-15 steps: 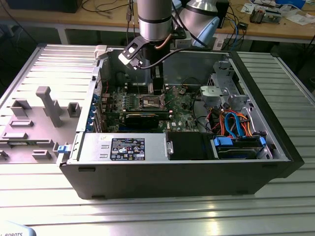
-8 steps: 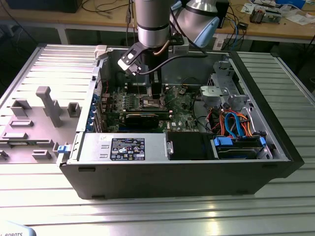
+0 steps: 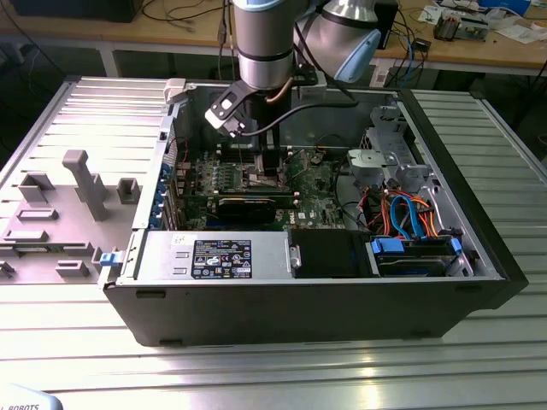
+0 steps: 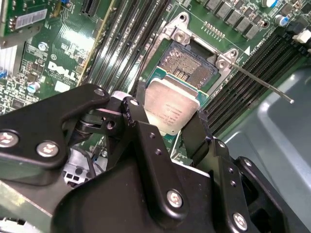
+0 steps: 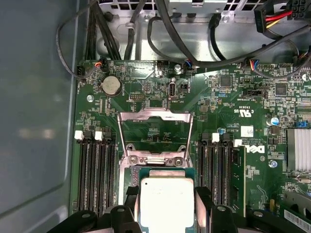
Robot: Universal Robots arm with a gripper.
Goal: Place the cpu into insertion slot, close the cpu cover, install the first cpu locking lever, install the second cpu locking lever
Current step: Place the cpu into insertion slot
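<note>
- Grey Universal Robots arm (image 3: 261, 43) reached down into the open black desktop computer case (image 3: 299, 299), which lay on its side on a slatted grey metal table (image 3: 256, 376).
- Black two-finger gripper (image 4: 167, 116) (image 5: 166, 206) was clamped on the flat square cpu (image 4: 171, 104) (image 5: 166, 194) with the dull silver-grey metal top. One finger (image 5: 130, 206) pressed on each of two opposite edges, as seen in both wrist views.
- The cpu sat over the gripper-side part of the small square insertion slot (image 4: 189, 65), which has a dark centre and a silver rim and is set in the green circuit board (image 5: 228, 97). In the second wrist view the far part of the slot's contact field lay uncovered. Could not tell whether the cpu touched the slot.
- Thin silver square-frame cpu cover (image 5: 155, 116) stood swung open just beyond the slot, with green board showing through its window.
- Thin silver wire locking lever (image 4: 262, 83) stuck out from one corner of the slot, slanting away over the board.
- Long narrow black memory slots (image 5: 95, 174) flanked the insertion slot on both sides.
- Round silver coin cell (image 5: 111, 86) and a bundle of black cables (image 5: 194, 48) lay beyond the cover.
</note>
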